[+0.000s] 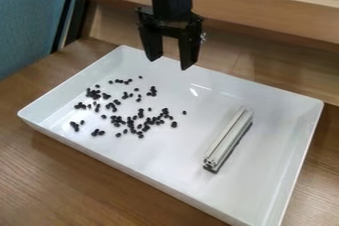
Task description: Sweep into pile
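Note:
The black gripper (171, 63) hangs over the back part of the white tray (242, 87), its two fingers spread apart with nothing between them. Many small black beans (132, 121) lie scattered over the left half and middle of the tray floor, in loose clusters with some single ones around. A pale grooved bar (228, 137) rests at a slant on the tray floor, right of the beans, apart from them and from the gripper.
Raised walls run around the tray, which stands on a brown wooden table (73, 180). Behind it is a raised wooden ledge (265, 17). A blue chair or fabric panel (29, 19) stands at the upper left.

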